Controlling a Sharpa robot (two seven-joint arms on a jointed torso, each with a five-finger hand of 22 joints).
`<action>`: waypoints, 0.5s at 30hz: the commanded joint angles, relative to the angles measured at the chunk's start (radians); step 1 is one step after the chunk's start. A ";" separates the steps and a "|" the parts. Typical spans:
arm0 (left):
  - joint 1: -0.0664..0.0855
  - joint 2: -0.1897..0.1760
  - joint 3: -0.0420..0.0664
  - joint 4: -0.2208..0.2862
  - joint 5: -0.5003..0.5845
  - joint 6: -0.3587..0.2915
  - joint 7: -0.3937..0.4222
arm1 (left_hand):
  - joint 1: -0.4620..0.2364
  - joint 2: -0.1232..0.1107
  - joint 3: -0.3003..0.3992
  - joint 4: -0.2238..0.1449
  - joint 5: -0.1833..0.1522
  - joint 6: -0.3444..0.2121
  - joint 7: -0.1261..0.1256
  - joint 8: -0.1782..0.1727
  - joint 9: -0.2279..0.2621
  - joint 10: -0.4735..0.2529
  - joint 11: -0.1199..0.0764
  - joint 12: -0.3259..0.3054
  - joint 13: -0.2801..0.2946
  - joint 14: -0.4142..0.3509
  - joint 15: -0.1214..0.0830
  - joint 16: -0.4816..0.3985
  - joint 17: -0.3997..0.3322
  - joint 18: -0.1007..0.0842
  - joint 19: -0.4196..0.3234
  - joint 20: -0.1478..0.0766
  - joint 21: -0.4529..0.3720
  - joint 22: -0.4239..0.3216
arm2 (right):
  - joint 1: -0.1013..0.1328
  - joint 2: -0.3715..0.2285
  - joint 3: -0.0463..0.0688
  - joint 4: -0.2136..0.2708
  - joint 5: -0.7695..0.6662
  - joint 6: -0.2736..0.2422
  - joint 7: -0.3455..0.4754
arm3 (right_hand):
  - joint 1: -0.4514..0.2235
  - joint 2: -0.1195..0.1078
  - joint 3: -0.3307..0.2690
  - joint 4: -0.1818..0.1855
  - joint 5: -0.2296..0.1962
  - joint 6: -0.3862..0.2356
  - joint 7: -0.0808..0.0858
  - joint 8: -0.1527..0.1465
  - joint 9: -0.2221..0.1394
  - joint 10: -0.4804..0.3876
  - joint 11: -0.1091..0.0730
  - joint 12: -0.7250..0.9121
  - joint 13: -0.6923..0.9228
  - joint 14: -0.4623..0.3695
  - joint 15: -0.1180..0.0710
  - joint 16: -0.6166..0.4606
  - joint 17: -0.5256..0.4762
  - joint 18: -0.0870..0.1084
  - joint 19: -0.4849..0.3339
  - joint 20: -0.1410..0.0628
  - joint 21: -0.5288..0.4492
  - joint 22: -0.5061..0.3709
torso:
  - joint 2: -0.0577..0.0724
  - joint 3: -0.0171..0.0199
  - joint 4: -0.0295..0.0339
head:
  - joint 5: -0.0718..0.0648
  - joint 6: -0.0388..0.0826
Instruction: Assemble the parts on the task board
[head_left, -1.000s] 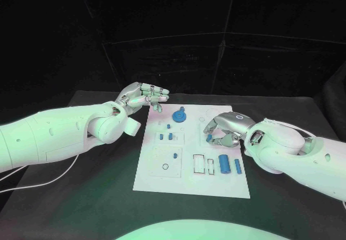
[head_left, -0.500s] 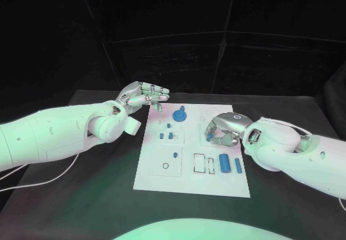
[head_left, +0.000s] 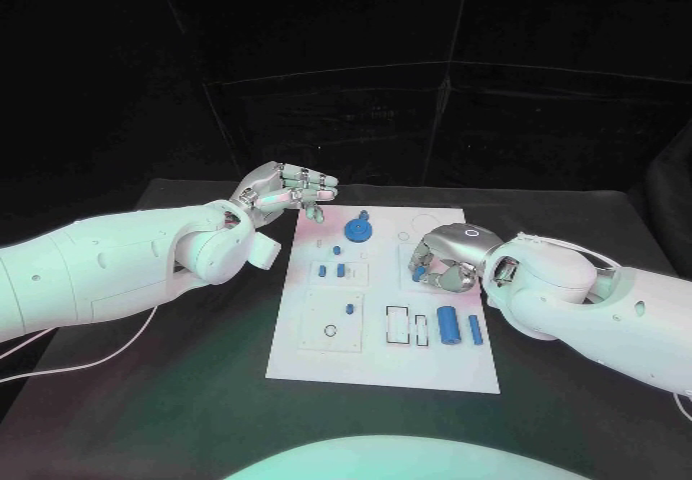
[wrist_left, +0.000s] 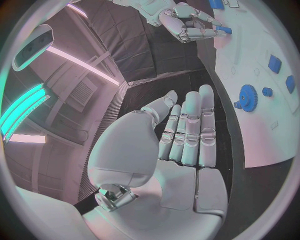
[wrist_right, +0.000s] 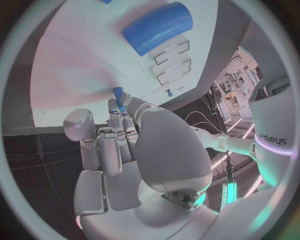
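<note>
Task board (head_left: 382, 360): flat white plate lying mid-table on the black table (head_left: 159, 400), likely rigid and in no need of lifting. Left hand (head_left: 286, 190): raised beside the board's far left corner, fingers nearly straight, nothing seen inside. Right hand (head_left: 444, 262): low over the board's right side, fingers closed around a small blue peg (wrist_right: 118, 95) whose tip pokes out between them. Blue cylinder (head_left: 449, 325): lying near the board's right edge, probably light, stiff and smooth, apt to roll; best pinched across its middle. Blue gear (head_left: 358, 233): seated toward the far end, best taken by the rim. Readable writing: "sharpa" on the robot's white body (wrist_right: 275, 120) in the right wrist view.
</note>
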 joint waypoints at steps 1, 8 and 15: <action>0.002 0.000 0.001 0.001 0.004 0.011 0.003 | 0.008 0.002 -0.005 -0.001 -0.002 -0.001 0.005 0.003 -0.001 -0.002 -0.001 0.007 -0.001 -0.006 0.003 -0.004 -0.001 0.013 -0.005 0.004 -0.007 -0.001 | 0.002 0.000 0.001 0.003 -0.012 -0.049 0.007 | -0.008 -0.002 0.009 0.001 -0.004 0.018 -0.004 0.009 0.005 0.020 -0.006 0.004 0.003 0.104 -0.009 0.003 0.263 -0.016 0.015 -0.001 0.015 0.023 | 0.000 -0.0003 -0.0005 | -0.001 -0.001; 0.002 -0.002 0.001 0.001 0.004 0.011 0.002 | 0.008 0.002 -0.005 -0.001 -0.002 -0.001 0.005 0.003 -0.001 -0.002 -0.001 0.007 -0.001 -0.006 0.003 -0.004 -0.001 0.013 -0.005 0.004 -0.007 -0.001 | 0.002 -0.015 0.001 0.023 -0.008 -0.104 0.002 | -0.003 0.003 0.026 -0.006 -0.005 0.026 -0.004 0.010 0.005 0.030 -0.008 -0.002 0.003 0.104 -0.012 0.003 0.263 -0.019 0.025 -0.006 0.030 0.045 | -0.001 0.0001 -0.0005 | -0.001 0.000; 0.002 -0.003 0.001 -0.001 0.004 0.009 0.002 | 0.008 0.002 -0.005 -0.001 -0.002 -0.001 0.005 0.003 -0.001 -0.002 -0.001 0.007 -0.001 -0.006 0.003 -0.004 -0.001 0.013 -0.005 0.004 -0.007 -0.001 | 0.002 -0.050 0.001 0.081 0.027 -0.141 0.007 | -0.001 -0.001 0.034 -0.012 -0.004 0.022 -0.001 0.006 0.003 0.028 -0.006 -0.009 0.001 0.104 -0.011 0.003 0.263 -0.020 0.025 -0.007 0.033 0.047 | -0.002 0.0000 0.0015 | 0.000 0.004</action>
